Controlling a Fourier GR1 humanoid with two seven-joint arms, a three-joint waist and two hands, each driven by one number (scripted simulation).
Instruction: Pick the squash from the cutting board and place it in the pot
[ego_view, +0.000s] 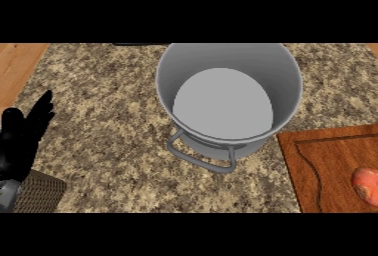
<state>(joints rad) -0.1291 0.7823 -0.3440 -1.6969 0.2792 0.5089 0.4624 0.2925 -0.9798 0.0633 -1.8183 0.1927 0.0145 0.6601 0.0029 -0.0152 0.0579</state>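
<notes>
On the counter: a speckled brown-and-cream granite counter (103, 100) carries everything here, with bare wood showing past it at the upper left corner.
Pot: a tall grey pot (229, 95) stands in the middle toward the far side, open and with nothing inside; one looped wire handle (198, 156) sticks out from its near side.
Cutting board: a reddish wooden cutting board (332, 165) lies at the right, near edge, just beside the pot's base, with a groove running round its border.
Squash: the orange-pink squash (367, 186) lies on the board at the far right edge of the view, partly cut off, well apart from the pot.
Left hand: the black left hand (21, 137) sits at the left edge, fingers straight and pointing up, holding nothing.
Basket: a dark woven basket corner (40, 192) shows under that hand.
</notes>
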